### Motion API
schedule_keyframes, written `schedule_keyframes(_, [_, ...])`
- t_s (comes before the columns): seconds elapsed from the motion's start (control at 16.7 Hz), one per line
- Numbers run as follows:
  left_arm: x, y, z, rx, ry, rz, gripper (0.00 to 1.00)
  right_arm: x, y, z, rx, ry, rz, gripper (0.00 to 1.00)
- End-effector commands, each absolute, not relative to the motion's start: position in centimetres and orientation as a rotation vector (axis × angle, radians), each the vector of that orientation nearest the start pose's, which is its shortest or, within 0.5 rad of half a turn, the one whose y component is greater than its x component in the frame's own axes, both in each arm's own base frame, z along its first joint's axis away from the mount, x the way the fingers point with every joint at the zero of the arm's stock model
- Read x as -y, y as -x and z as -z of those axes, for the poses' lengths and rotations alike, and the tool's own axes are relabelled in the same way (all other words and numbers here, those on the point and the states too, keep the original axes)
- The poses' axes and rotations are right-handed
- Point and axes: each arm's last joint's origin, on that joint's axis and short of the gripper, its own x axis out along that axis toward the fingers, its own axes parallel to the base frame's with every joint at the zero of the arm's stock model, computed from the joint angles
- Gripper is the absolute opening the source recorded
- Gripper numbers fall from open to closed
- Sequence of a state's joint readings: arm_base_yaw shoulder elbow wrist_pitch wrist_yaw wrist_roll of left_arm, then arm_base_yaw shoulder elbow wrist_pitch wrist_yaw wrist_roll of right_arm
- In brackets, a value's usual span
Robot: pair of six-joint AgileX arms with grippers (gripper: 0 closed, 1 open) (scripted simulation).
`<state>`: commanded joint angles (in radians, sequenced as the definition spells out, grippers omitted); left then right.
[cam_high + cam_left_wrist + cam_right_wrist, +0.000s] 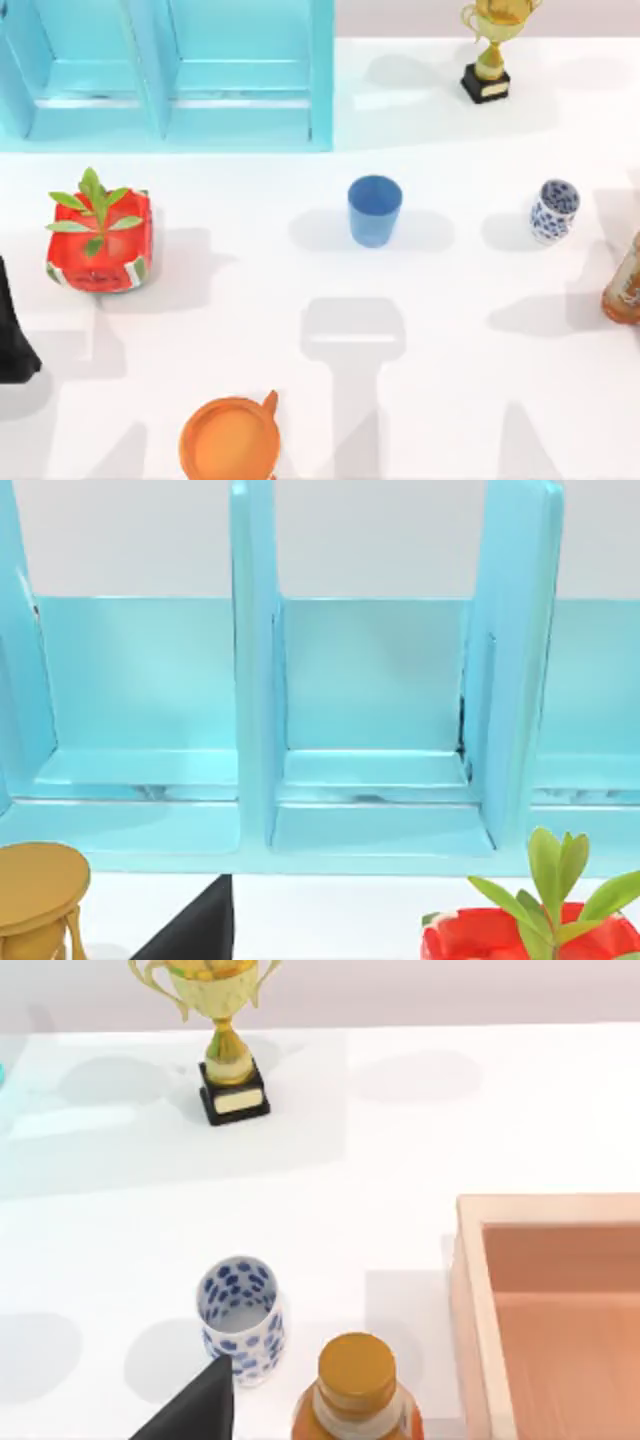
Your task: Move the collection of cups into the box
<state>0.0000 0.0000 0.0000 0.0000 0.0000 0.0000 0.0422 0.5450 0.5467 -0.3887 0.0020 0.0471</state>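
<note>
A plain blue cup stands upright at the middle of the white table. A smaller white cup with dark-blue spots stands upright toward the right; in the right wrist view this spotted cup sits beside an orange-capped bottle. A light wooden box with an open top lies close to them. A dark piece of my right gripper shows just short of the spotted cup, apart from it. A dark piece of my left gripper faces the teal shelf.
A teal shelf unit fills the back left. A gold trophy stands at the back right. A red planter with a green plant sits left, an orange mug at the front, a brown bottle at the right edge.
</note>
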Motion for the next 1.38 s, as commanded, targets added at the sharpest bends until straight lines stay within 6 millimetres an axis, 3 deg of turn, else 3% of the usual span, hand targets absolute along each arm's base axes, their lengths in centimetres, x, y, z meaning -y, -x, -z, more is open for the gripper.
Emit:
schedule_keyframes(0.18, [0.1, -10.6, -16.0, 0.0, 0.0, 0.0, 1.0, -1.2, -18.4, -29.9, -0.627, -0.042, -0.034, 1.0])
schedule_keyframes(0.36, [0.1, -10.6, -16.0, 0.0, 0.0, 0.0, 1.0, -2.2, -25.1, -31.3, -0.901, -0.04, -0.027, 1.0])
schedule_keyframes(0.6, [0.1, -10.6, -16.0, 0.0, 0.0, 0.0, 1.0, -4.0, -33.7, -29.5, -1.23, -0.028, -0.009, 1.0])
schedule_keyframes(0.78, [0.1, -10.6, -16.0, 0.0, 0.0, 0.0, 1.0, -5.2, -38.3, -27.5, -1.398, -0.019, 0.003, 1.0])
schedule_keyframes(1.08, [0.1, -10.6, -16.0, 0.0, 0.0, 0.0, 1.0, -6.9, -42.8, -24.8, -1.539, -0.011, 0.008, 1.0])
schedule_keyframes(1.38, [0.1, -10.6, -16.0, 0.0, 0.0, 0.0, 1.0, -7.4, -43.7, -23.9, -1.572, -0.008, 0.008, 1.0])
